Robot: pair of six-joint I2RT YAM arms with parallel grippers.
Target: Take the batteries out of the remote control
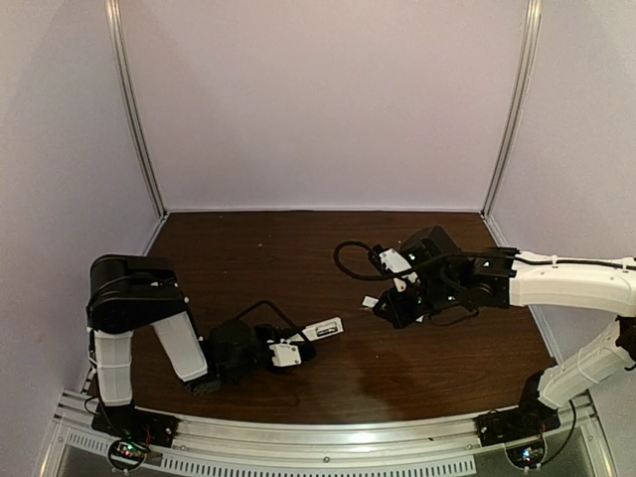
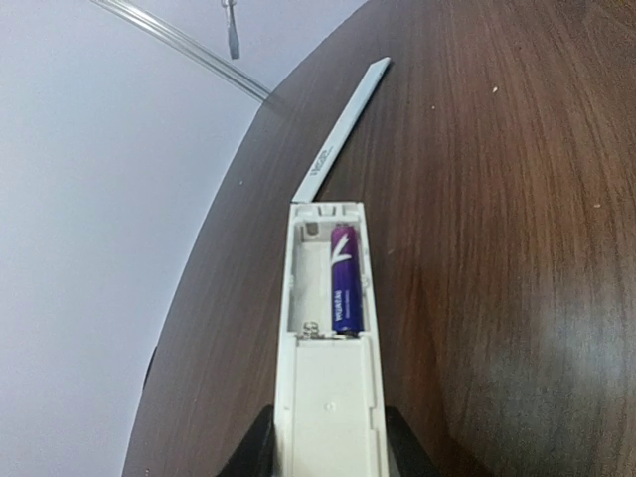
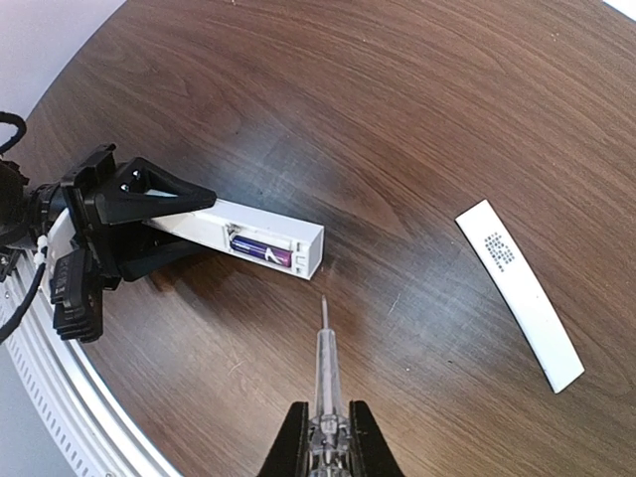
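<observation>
Back cover [image 3: 519, 293] off, flat on table [image 3: 397, 119] toward middle. My left claw [image 2: 328, 452] clamped on remote control [image 2: 326, 397] near front edge, left of centre. One bay bare, one battery [image 2: 344, 277] seated (purple). Right claw [image 3: 328, 437] pinching screwdriver [image 3: 324, 363], tip just short of open end. Remaining, I judge: pry that battery out.

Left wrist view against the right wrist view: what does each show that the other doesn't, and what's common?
Only left wrist: the empty slot and spring beside the battery, seen straight into the bay. Only right wrist: the right fingers clamped on the screwdriver, tip pointing toward the remote control's open end. Both: the screwdriver's tip, the remote control held by the left fingers, one purple battery seated, the cover lying detached.
</observation>
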